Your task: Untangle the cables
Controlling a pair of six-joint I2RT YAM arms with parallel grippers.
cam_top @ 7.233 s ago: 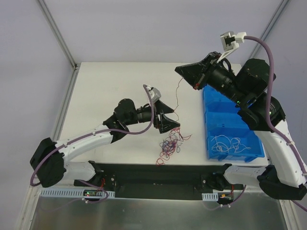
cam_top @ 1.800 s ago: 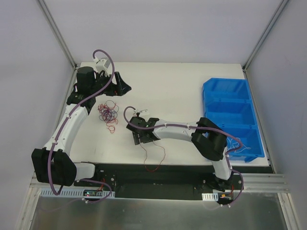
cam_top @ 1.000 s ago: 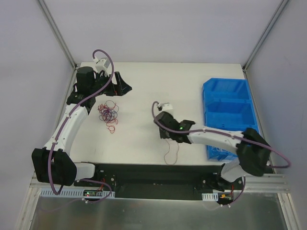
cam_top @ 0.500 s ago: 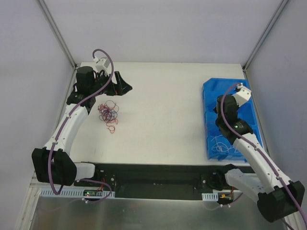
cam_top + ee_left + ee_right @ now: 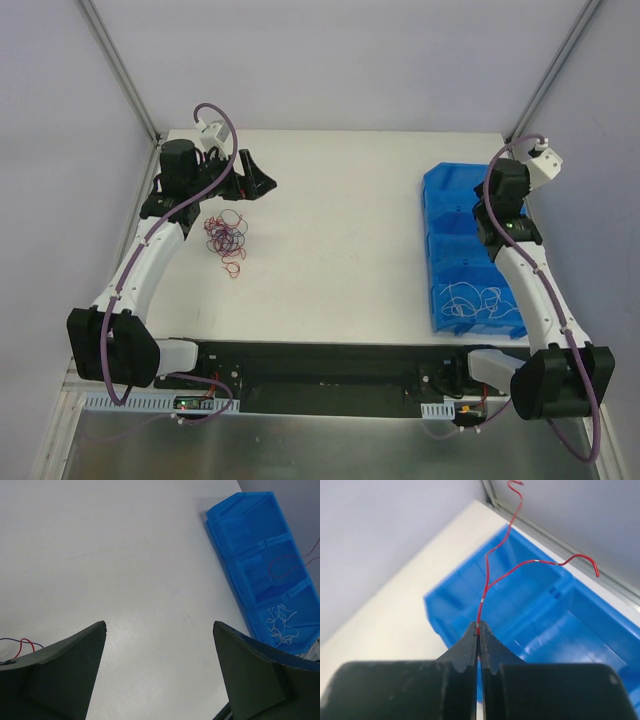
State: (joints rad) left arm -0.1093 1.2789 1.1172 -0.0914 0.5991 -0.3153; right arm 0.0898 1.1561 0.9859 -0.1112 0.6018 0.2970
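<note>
A small knotted clump of red and dark blue cables lies on the white table at the left. My left gripper is open and empty just behind and to the right of it; in the left wrist view its jaws stand wide apart over bare table, with a red and a blue strand at the lower left edge. My right gripper is shut on a thin red cable, held above the blue bin. That red cable also shows in the left wrist view.
The blue three-compartment bin stands along the table's right edge. Its near compartment holds several curly white wires, also seen in the left wrist view. Grey walls and metal frame rails enclose the table.
My right arm has carried the red cable from the table's middle to the bin and now reaches further back over it. The left arm and the clump have moved further left.
</note>
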